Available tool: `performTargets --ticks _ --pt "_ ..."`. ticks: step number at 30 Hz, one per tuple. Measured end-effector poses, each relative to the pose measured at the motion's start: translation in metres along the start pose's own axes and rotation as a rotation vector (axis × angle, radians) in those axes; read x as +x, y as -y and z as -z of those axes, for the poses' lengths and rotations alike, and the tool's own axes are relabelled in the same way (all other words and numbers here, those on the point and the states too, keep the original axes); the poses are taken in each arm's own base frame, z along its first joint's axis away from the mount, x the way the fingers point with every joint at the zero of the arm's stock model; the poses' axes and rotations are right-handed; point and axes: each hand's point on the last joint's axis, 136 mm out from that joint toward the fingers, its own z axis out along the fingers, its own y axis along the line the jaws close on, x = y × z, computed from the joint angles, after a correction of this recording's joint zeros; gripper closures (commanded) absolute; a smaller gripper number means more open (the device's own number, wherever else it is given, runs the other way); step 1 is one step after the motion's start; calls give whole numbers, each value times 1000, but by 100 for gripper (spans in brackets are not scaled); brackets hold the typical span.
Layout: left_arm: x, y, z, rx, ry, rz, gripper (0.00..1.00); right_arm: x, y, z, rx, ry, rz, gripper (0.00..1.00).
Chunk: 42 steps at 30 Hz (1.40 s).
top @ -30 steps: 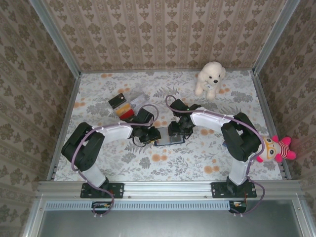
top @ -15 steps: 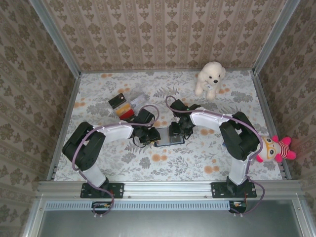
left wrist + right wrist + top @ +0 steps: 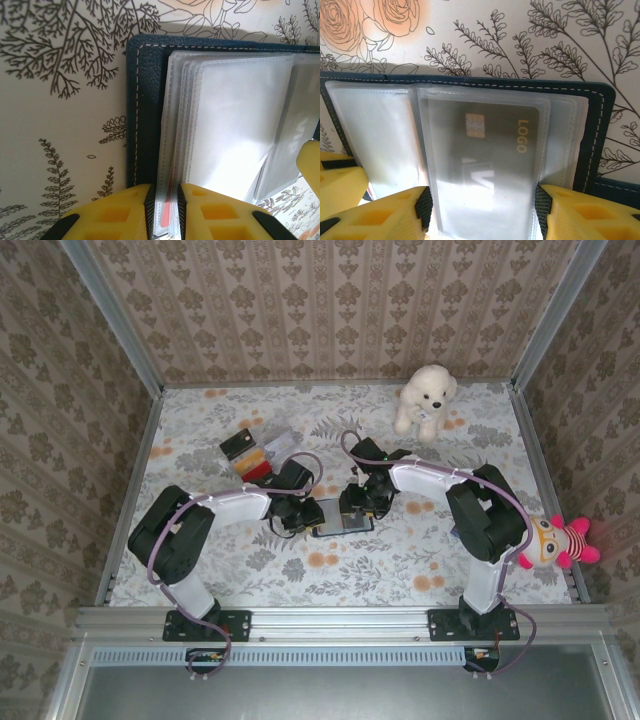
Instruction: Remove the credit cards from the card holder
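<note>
Back-left on the table [image 3: 400, 570]: clear box [image 3: 282, 440], with loose cards [image 3: 252, 458] (black, orange, red) fanned just beside it, well apart from the holder.

Left arm: elbow out left, forearm runs right, wrist pitched down at the holder's left end. Left end effector [image 3: 164, 200] is clenched on the edge of the clear sleeves [image 3: 235, 115]. A red card [image 3: 165, 216] edge shows between the pads.

Holder [image 3: 342, 522] sits mid-table between both wrists, open, face up, long axis left-right, navy cover flat on the cloth.

Right arm mirrors this: elbow out right, forearm runs left, wrist down over the holder's right half. Right end effector [image 3: 482, 195] straddles one sleeve holding a black card [image 3: 485, 145]. Its pads sit at both side edges of the sleeve; can't tell if they're squeezing.

Plush dog [image 3: 428, 395] is back-right and the doll [image 3: 560, 542] is lying across the right rail, neither in the way.
</note>
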Motion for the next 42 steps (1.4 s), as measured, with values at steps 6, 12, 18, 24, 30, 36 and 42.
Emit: performTargets --ticks 6,12,18,24,30,36,42 --pt "0 0 0 0 0 -1 78 -1 2 0 14 7 -2 39" --pt "0 0 0 -1 1 -1 78 -1 4 -2 14 14 -3 42" --pt "0 0 0 -2 0 -1 77 1 -8 0 -112 10 -21 43" --pt "0 1 0 -3 -1 -2 76 2 -29 14 -222 8 -7 43" --pt "0 1 1 -8 2 -5 76 1 -40 24 -271 20 3 44" --pt "0 1 1 -13 2 -9 76 2 -45 26 -300 10 -5 46" --pt "1 -6 5 -53 5 -11 75 2 -44 25 -294 11 -5 49"
